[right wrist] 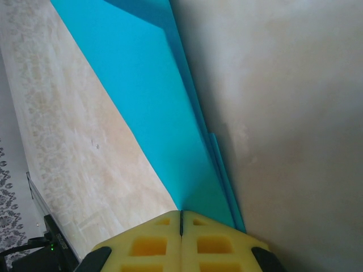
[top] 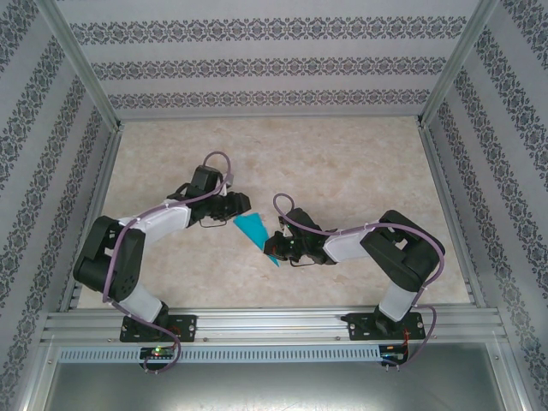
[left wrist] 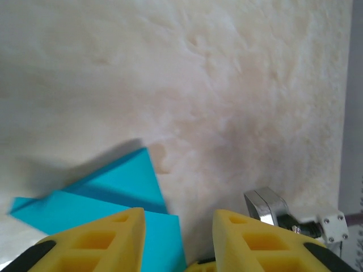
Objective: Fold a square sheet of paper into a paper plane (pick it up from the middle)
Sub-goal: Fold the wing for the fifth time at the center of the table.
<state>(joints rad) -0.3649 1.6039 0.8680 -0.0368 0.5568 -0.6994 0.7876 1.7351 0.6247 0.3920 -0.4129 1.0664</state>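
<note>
The teal-blue paper lies at the middle of the table, folded into a pointed, layered paper plane shape that narrows toward the lower right. My right gripper is shut over the narrow tip. In the right wrist view the paper runs out from under the closed yellow fingers, with stacked layer edges along its right side. My left gripper is at the wide end and stands open. In the left wrist view its left finger overlaps the paper, and the gap holds bare table and a paper corner.
The beige marbled tabletop is bordered by an aluminium frame at the near edge and patterned walls on three sides. A shiny metal bracket shows just beyond my left gripper's right finger.
</note>
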